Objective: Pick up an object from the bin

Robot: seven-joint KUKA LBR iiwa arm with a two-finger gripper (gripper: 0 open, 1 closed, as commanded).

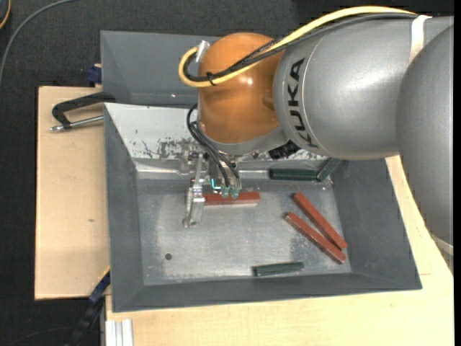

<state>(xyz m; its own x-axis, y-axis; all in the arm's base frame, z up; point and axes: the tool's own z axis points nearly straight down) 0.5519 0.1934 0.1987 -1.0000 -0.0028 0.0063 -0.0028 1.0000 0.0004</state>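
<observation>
The big grey arm [360,85] comes in from the right and bends down into the grey bin [216,249]. A round orange cover [234,92] sits on its wrist, and a yellow cable [324,21] loops over the top of it.

The hand [204,202] is low in the bin, a bit left of the middle and close to the floor. A short red block [238,198] lies flat right beside the hand, on its right side. The block's left end is up against the hand. I cannot tell if the hand is squeezed tight or let loose, and I cannot tell if it has the block.

Two long red sticks [317,227] lie side by side on the right of the bin, slanting down toward the near right corner. They are well apart from the hand. One dark green stick [278,269] lies flat by the near wall. Another dark green stick [294,172] lies by the far wall, under the arm. A tiny dark dot [168,257] sits on the floor near the left.
</observation>
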